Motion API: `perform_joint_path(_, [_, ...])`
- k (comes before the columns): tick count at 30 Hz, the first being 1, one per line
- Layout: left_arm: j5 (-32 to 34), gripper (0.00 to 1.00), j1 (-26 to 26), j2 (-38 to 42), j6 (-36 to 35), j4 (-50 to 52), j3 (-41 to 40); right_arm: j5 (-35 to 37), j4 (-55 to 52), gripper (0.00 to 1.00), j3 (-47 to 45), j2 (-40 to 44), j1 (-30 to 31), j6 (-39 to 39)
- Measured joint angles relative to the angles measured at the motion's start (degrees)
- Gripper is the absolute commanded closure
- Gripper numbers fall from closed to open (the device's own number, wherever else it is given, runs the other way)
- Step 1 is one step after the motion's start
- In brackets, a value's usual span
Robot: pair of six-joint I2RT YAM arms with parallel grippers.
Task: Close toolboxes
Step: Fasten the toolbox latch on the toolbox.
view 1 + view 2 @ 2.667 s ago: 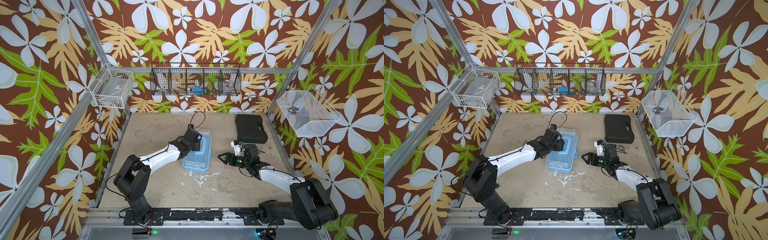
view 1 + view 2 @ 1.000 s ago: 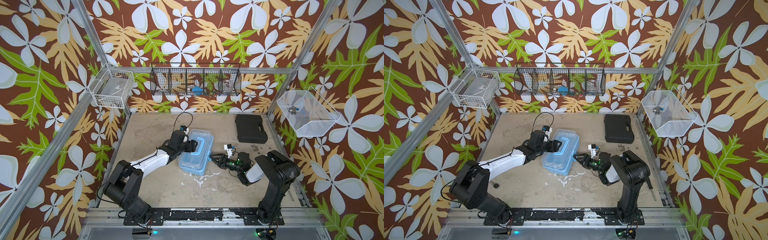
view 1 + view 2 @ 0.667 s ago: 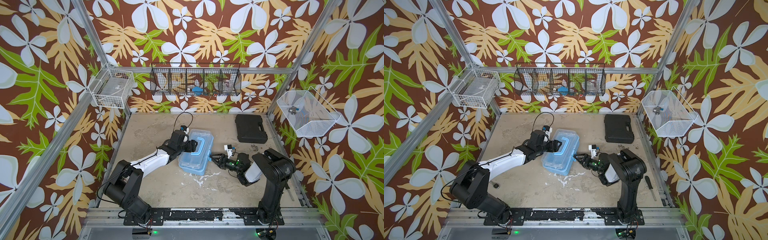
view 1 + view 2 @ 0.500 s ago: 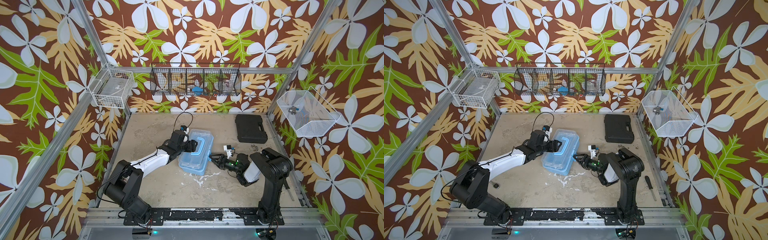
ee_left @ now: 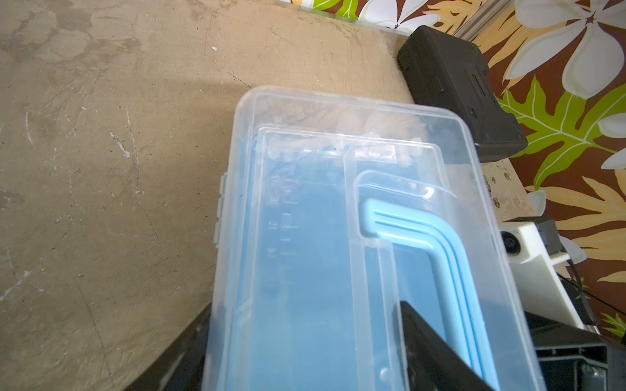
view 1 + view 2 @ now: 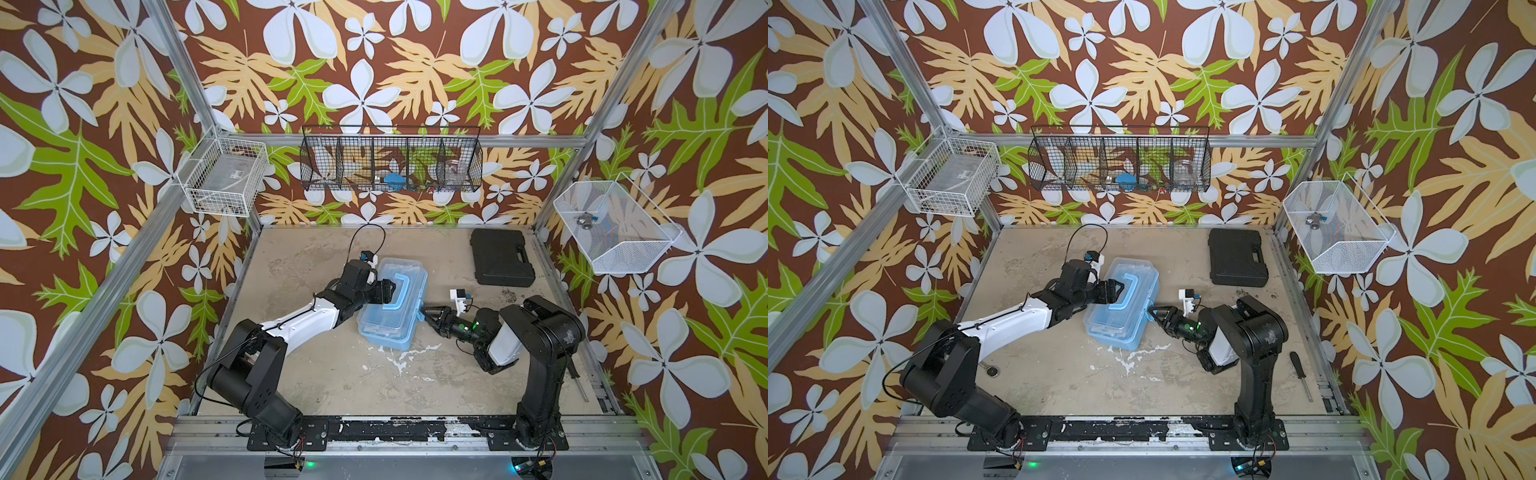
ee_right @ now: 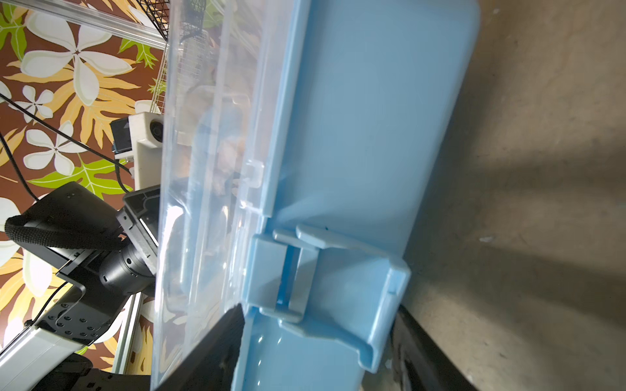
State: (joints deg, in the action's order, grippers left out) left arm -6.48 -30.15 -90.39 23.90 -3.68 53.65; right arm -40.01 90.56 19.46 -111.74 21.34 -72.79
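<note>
Straddling clear lid [image 5: 305, 237] of light blue rectangular plastic toolbox [image 6: 386, 328] with left fingers [image 5: 430, 345] wide; flanking its side latch [image 7: 325, 281] with right fingers [image 7: 216, 348], also wide.

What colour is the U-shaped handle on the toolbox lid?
The handle is light blue, seen best in the left wrist view.

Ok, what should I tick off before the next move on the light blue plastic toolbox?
1. Transparent hinged lid down on the rectangular light blue plastic toolbox: ok.
2. Small light blue side latch snapped over the lid: not ok, appears swung out.
3. Right end effector jaws flanking that latch: ok.
4. Left end effector over the lid beside the light blue U-shaped handle: ok.
5. Flat black moulded plastic case apart from both arms: ok.
</note>
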Motion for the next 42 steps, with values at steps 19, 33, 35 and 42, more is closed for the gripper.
perform_joint_path(19, [5.1, 0.45, -3.4, -0.2, 0.6, 2.9, 1.6, 1.6, -11.8, 0.32, -2.6, 9.8, -1.2, 4.0])
perform_joint_path(33, [8.8, 0.39, -5.6, -0.6, 1.4, 3.4, 2.3, 4.4, -23.3, 0.32, -1.7, 15.6, -0.3, 9.0])
perform_joint_path(35, [9.0, 0.39, -5.6, -0.6, 1.4, 3.4, 2.3, 4.5, -24.0, 0.32, -1.8, 16.3, -0.3, 9.1])
perform_joint_path(42, [9.7, 0.39, -6.0, -0.8, 1.4, 3.2, 2.2, 4.0, -27.5, 0.32, -1.5, 21.7, 0.1, 11.7])
